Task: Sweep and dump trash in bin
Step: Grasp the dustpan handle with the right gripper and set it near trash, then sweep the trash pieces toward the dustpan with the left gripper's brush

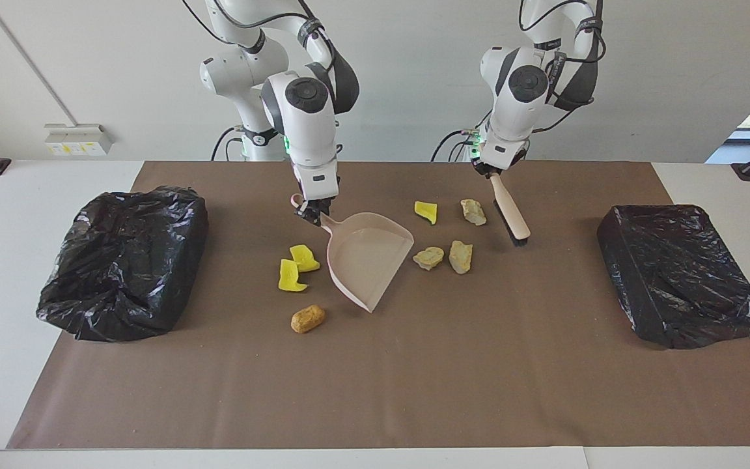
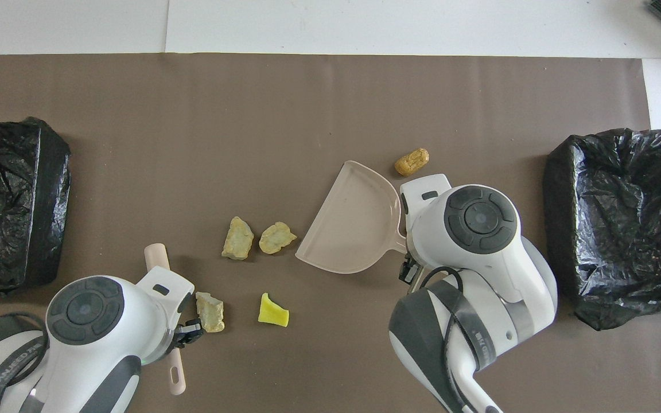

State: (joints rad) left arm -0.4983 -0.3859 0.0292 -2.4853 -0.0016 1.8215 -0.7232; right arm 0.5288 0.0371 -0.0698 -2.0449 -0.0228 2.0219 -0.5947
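Note:
My right gripper (image 1: 313, 212) is shut on the handle of a pink dustpan (image 1: 368, 257), tilted low over the brown paper with its mouth toward two beige lumps (image 1: 428, 257) (image 1: 459, 256). My left gripper (image 1: 489, 170) is shut on a wooden brush (image 1: 510, 212), which slants down, bristles near the paper, beside a third beige lump (image 1: 472, 212). A yellow chunk (image 1: 426, 212) lies near that lump. Two more yellow chunks (image 1: 303, 257) (image 1: 291, 276) and a golden-brown lump (image 1: 308, 318) lie beside the pan, toward the right arm's end. In the overhead view the dustpan (image 2: 353, 229) shows beside the right wrist.
A bin lined with a black bag (image 1: 124, 260) stands at the right arm's end of the table, open at the top (image 2: 623, 223). Another black-wrapped box (image 1: 681, 273) sits at the left arm's end. Brown paper (image 1: 375, 391) covers the table.

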